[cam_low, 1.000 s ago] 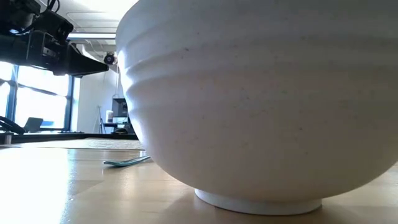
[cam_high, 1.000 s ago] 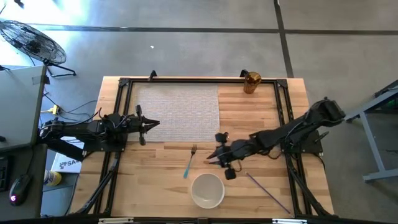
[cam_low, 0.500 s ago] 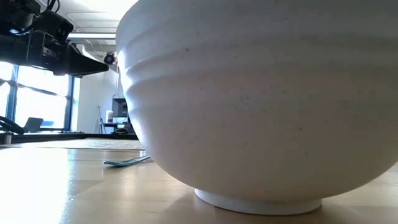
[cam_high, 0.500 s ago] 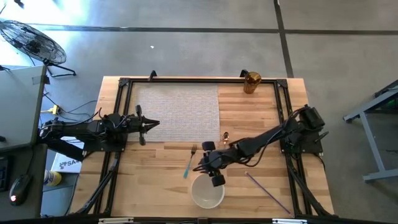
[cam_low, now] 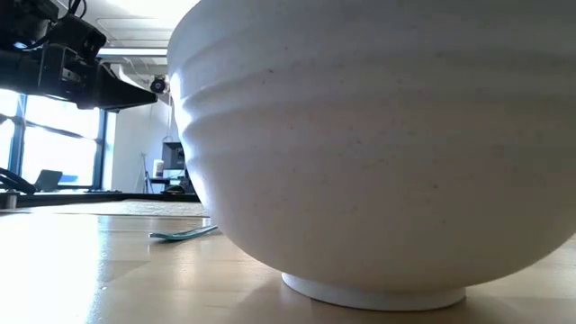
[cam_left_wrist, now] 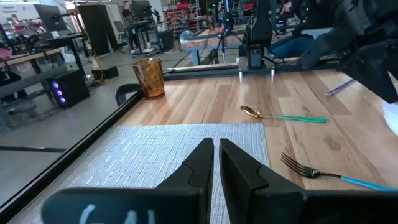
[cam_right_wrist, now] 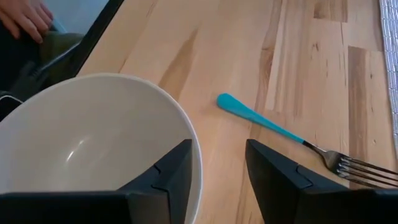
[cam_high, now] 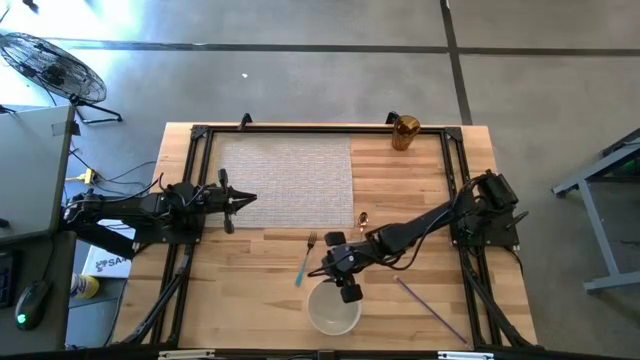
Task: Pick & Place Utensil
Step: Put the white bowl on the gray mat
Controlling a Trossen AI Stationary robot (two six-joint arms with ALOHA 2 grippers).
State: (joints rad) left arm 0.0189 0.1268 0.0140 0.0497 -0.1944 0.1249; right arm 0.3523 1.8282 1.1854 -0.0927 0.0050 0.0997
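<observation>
A fork with a blue handle (cam_high: 305,259) lies flat on the wooden table, also in the right wrist view (cam_right_wrist: 273,130) and the left wrist view (cam_left_wrist: 311,172). A white bowl (cam_high: 333,307) stands near the front edge. A spoon with a gold head (cam_high: 362,219) and a teal handle (cam_left_wrist: 298,118) lies behind my right arm. My right gripper (cam_right_wrist: 217,152) is open and empty, above the table between the bowl's rim (cam_right_wrist: 186,134) and the fork's handle; in the high view it (cam_high: 328,268) sits just right of the fork. My left gripper (cam_left_wrist: 216,155) is shut and empty over the placemat's left edge.
A grey woven placemat (cam_high: 290,180) covers the far middle of the table. An amber glass (cam_high: 404,131) stands at the far right. A thin purple stick (cam_high: 430,310) lies at the near right. The bowl (cam_low: 378,144) fills the low view. A black frame (cam_high: 200,135) edges the table.
My right gripper has gone toward the table's left and near edges, from beside the spoon to the spot between the fork's handle and the bowl. The spoon's gold head now shows behind the arm. The fork and the bowl have stayed in place.
</observation>
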